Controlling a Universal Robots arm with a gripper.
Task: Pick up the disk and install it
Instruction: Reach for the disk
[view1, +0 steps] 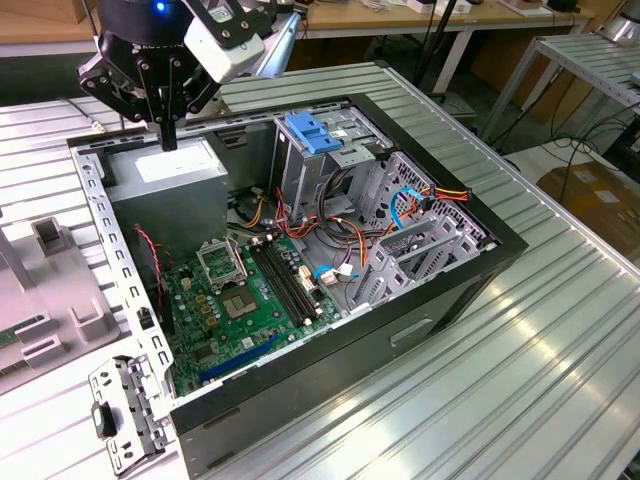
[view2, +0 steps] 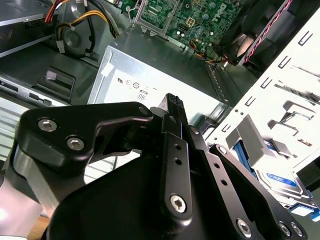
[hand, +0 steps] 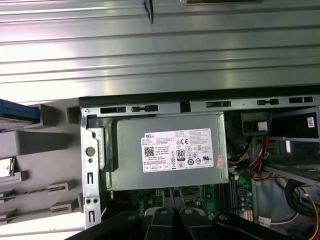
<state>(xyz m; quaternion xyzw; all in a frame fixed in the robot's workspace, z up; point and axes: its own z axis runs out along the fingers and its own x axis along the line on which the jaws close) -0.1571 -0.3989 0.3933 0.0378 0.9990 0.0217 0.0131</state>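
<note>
Nearest the lens in the exterior view is the ribbed metal table (view1: 500, 400). On it the open computer case (view1: 440, 290) lies on its side with the green motherboard (view1: 240, 300) facing up. Your jaws hang over the grey power-supply box (view1: 175, 170) in the case's far corner, toward the exterior view's left. They are pressed together with nothing between them. A blue plastic piece (view1: 308, 135) sits on top of the drive cage (view1: 330, 165), further toward the exterior view's right. Outside the case, at the exterior view's left, a grey holder (view1: 60, 290) stands on the table, and a metal bracket (view1: 125, 415) lies just beside the case's near corner.

In the second wrist view the arm's black linkages (view2: 100, 150) sit closest, and the fingertips (view2: 173, 102) meet over the power-supply box. Your disk (view2: 285, 184) is well apart from them, outside the case beyond its perforated metal wall (view2: 295, 75). It rests in the grey holder with its white, blue-banded label showing and its blue carrier (view2: 306, 215) along the edge.

In the first wrist view you look straight down on the power-supply box and its white label (hand: 180, 150), with the table's ribs beyond the case rim. The grey holder lies beside the case, and a blue edge (hand: 17, 111) shows in it. You cannot tell from here whether that belongs to the disk.
</note>
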